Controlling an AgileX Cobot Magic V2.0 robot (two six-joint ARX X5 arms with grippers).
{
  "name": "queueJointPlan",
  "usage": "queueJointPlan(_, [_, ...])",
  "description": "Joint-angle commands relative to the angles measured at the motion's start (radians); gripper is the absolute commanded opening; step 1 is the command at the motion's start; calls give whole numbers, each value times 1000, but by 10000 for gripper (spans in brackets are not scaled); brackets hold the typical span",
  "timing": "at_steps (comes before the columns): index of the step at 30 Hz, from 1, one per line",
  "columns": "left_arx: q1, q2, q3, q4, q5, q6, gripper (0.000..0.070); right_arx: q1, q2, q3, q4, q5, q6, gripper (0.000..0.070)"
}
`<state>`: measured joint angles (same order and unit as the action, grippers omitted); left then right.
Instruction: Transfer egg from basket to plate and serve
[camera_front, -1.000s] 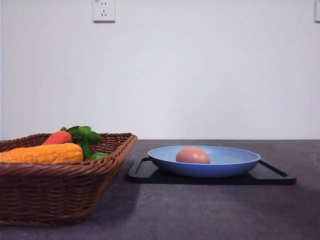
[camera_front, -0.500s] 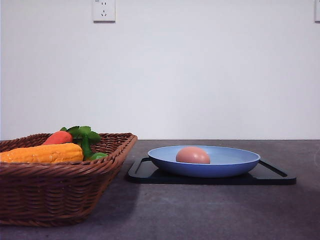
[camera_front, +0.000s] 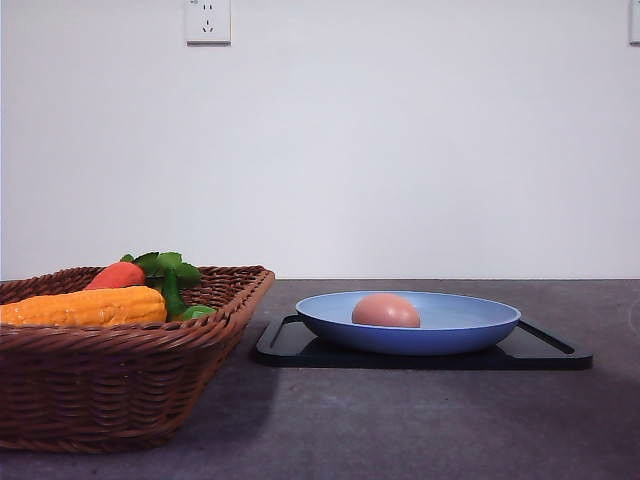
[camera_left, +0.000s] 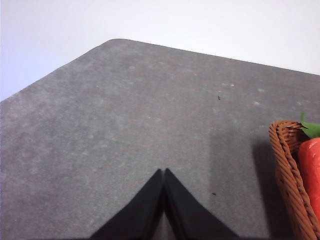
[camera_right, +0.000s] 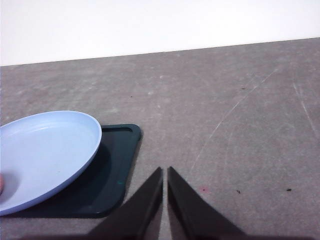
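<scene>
Egg (camera_front: 386, 311) sits loose in the plate (camera_front: 470, 330), left of its centre; plate rests on the black tray (camera_front: 545, 355). Left gripper (camera_left: 163, 200) and right gripper (camera_right: 165, 196) are both closed, holding nothing. Risk: serving tilts the shallow plate and the egg rolls over the rim, or the plate slides on the tray.

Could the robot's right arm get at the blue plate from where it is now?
Probably yes. In the right wrist view the right gripper, fingers together, hangs over bare table beside the plate and its black tray, with nothing standing between them. It would need to open first.
</scene>
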<state>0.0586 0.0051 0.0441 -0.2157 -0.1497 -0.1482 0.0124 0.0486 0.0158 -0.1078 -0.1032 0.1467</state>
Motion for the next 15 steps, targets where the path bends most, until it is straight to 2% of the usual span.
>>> queueJointPlan(1, [2,-2,-10,-50,0,-2,0,1,0,-3,10,3,10,0])
queueJointPlan(15, [2,-2,-10,-50,0,-2,0,1,1,-3,10,3,10,0])
